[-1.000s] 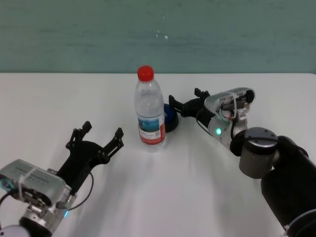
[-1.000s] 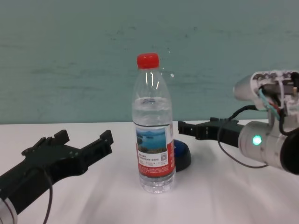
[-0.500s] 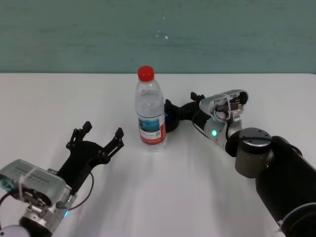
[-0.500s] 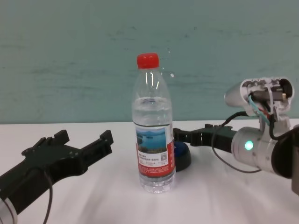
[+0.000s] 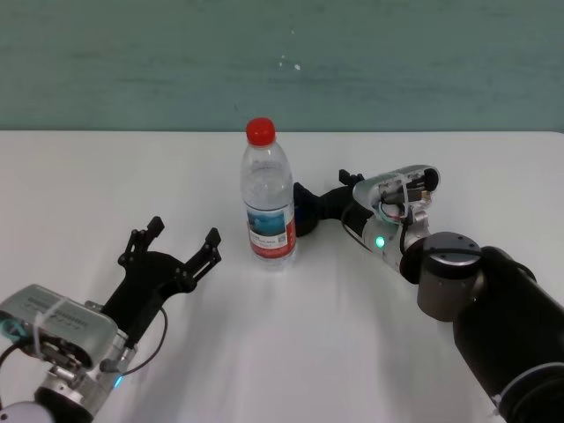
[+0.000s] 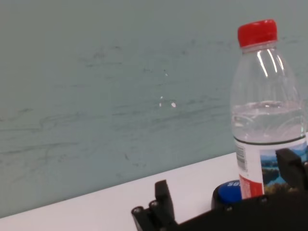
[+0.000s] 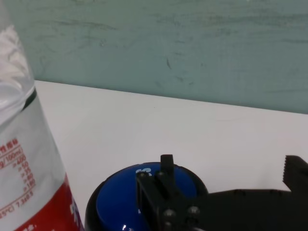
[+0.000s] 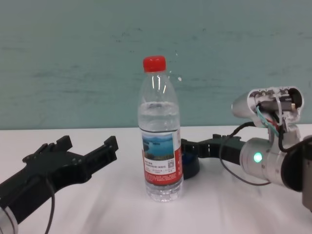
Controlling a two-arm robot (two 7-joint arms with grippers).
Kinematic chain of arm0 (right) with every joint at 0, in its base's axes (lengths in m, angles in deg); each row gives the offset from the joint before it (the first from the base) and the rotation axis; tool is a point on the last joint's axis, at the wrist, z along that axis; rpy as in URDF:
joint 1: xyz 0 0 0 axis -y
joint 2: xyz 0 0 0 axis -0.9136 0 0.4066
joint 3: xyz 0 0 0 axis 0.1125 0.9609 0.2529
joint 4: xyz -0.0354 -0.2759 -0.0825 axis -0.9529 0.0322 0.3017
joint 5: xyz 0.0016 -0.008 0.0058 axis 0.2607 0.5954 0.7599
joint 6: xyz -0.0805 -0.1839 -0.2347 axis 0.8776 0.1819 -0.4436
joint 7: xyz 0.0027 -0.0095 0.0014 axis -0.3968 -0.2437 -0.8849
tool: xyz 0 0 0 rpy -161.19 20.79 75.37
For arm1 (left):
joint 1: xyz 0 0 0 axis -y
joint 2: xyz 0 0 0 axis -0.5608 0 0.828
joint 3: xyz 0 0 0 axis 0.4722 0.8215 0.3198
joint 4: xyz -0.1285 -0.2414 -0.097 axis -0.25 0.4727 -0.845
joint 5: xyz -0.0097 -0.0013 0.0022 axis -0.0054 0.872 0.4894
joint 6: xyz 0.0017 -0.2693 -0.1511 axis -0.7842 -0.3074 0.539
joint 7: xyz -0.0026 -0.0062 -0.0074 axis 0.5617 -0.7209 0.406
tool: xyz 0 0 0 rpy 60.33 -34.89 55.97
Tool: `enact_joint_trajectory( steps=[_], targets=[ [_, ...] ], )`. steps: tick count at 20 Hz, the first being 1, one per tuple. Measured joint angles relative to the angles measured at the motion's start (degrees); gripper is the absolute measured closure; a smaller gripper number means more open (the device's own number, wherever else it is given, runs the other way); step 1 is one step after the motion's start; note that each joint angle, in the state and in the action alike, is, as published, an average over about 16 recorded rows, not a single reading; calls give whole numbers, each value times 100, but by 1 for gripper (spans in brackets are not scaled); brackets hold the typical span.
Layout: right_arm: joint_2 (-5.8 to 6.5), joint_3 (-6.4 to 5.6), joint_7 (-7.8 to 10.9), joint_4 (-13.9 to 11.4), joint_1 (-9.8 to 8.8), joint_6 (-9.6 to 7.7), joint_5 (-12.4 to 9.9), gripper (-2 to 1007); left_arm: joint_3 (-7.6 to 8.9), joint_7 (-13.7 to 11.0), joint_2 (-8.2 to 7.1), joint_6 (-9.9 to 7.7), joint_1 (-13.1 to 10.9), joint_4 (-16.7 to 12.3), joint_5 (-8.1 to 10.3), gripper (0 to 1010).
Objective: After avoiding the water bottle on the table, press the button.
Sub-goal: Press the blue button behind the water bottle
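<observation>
Right gripper [image 5: 304,201], fingers spread and holding nothing, sits over the button [image 7: 144,197] behind the upright water bottle [image 5: 267,198] on the table [image 5: 352,352]. Bottle cleared; press apparently under way. Left gripper [image 5: 172,256] parked, open.

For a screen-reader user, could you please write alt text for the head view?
The right gripper reaches from the right over the button, just behind the upright bottle on the table. The left gripper rests open to the bottle's near left.
</observation>
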Motion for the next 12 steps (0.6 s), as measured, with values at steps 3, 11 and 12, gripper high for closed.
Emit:
enact_joint_trajectory(
  steps=[3, 11, 12],
  targets=[
    [-4, -11, -5, 29, -4, 1, 15, 1, 0, 0, 0, 0, 0, 0, 0, 0],
    [45, -85, -57, -199, -152, -43, 25, 1, 0, 0, 0, 0, 0, 0, 0, 0],
    [58, -99, -69, -267, -189, -53, 22, 1, 0, 0, 0, 0, 0, 0, 0, 0]
  ],
)
